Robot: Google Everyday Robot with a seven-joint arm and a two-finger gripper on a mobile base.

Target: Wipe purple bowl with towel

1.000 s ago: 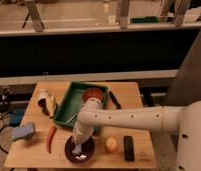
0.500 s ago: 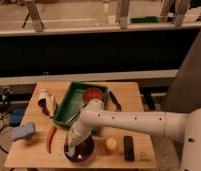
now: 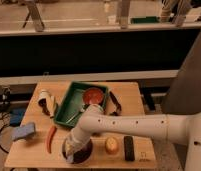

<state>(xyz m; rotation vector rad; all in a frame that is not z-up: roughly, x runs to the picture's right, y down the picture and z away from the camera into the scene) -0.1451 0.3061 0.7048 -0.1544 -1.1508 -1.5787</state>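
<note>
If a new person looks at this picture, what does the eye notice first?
First the big white arm crossing the wooden table, its gripper down at the purple bowl on the near edge. Next the green tray in the middle, with a red bowl inside.

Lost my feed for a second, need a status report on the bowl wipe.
Claw down at purple bowl, front of table. Towel pressed on bowl's left rim. Red chili lies left, orange fruit right, neither blocking.
</note>
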